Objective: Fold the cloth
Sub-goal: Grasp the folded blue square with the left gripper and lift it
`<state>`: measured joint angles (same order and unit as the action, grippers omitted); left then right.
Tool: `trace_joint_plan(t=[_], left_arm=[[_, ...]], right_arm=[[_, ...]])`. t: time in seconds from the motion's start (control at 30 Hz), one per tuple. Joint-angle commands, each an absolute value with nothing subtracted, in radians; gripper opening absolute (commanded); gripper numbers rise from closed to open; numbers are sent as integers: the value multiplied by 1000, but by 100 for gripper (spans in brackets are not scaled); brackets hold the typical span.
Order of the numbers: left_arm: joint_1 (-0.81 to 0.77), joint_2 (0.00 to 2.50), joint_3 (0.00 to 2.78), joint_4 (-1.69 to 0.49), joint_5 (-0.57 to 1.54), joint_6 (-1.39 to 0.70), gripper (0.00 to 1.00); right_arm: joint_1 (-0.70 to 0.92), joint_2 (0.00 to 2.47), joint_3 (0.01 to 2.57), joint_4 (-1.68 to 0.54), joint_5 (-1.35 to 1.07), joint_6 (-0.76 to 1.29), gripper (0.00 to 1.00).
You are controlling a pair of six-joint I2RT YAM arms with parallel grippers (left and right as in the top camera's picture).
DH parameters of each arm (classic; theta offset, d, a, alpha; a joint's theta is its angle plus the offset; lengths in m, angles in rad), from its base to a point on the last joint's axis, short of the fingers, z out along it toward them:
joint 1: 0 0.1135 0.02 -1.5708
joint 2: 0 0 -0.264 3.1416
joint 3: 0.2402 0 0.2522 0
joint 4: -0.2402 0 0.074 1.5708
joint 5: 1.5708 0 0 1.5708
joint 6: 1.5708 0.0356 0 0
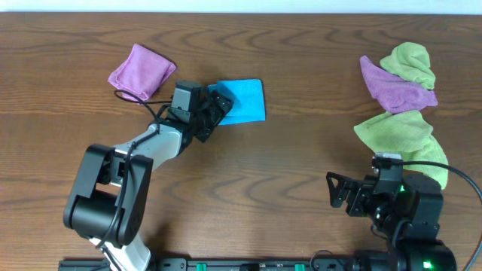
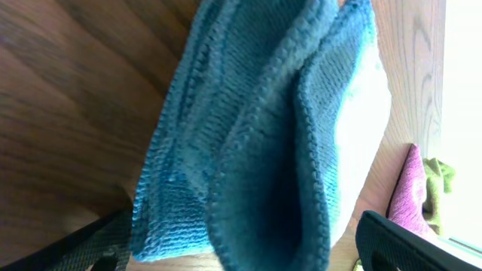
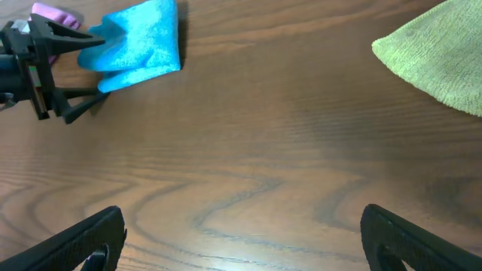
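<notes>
- The sky-blue cloth (image 1: 242,100) is laid flat on the wooden worktop (image 1: 286,165), folded into a small rectangle, directly in front of the left hand (image 1: 218,105).
- In the left wrist view, stacked layers and stitched edges of the cloth (image 2: 256,128) are shown close up, filling the space ahead of the hand (image 2: 248,248).
- The left hand is spread to its full width. The near edge of the cloth is placed between the two fingers, and no grip on it is seen.
- In the right wrist view, the left hand (image 3: 94,68) is seen from the side, with its upper finger overlapping the nearest corner of the cloth (image 3: 143,41).
- The right hand (image 1: 337,192) is held wide open and empty above bare worktop, well apart from the cloth.
- A folded purple cloth (image 1: 141,71) is found near the left hand, on the side away from the right hand.
- Ahead and to the right of the right hand, a lime-green cloth (image 1: 399,134) is spread. Beyond it, a second purple cloth (image 1: 395,89) and another lime-green cloth (image 1: 410,62) are heaped together, touching.
</notes>
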<state>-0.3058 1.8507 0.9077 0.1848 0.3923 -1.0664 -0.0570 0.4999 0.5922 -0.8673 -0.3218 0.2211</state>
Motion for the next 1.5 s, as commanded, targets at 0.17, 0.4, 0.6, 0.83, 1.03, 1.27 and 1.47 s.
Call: trace_joint_plan(t=[0.17, 0.4, 0.6, 0.83, 1.03, 1.27, 1.47], left_arm=[[-327, 1911, 900, 214, 296, -1078, 99], [-328, 1952, 900, 250, 297, -1078, 93], [-328, 1975, 900, 266, 307, -1076, 74], [-328, 1975, 900, 348, 328, -1058, 6], [-306, 1956, 958, 446, 402, -1029, 6], [-226, 1893, 1177, 258, 385, -940, 6], [-134, 1890, 1416, -45, 279, -841, 6]], right_arm=[[-66, 497, 585, -868, -329, 235, 99], [-66, 497, 585, -868, -329, 235, 99], [-66, 497, 585, -868, -329, 235, 99], [-66, 497, 585, -868, -329, 235, 99], [-66, 497, 585, -868, -329, 235, 99], [-66, 497, 585, -868, -329, 235, 99], [-66, 497, 585, -868, -329, 235, 99]])
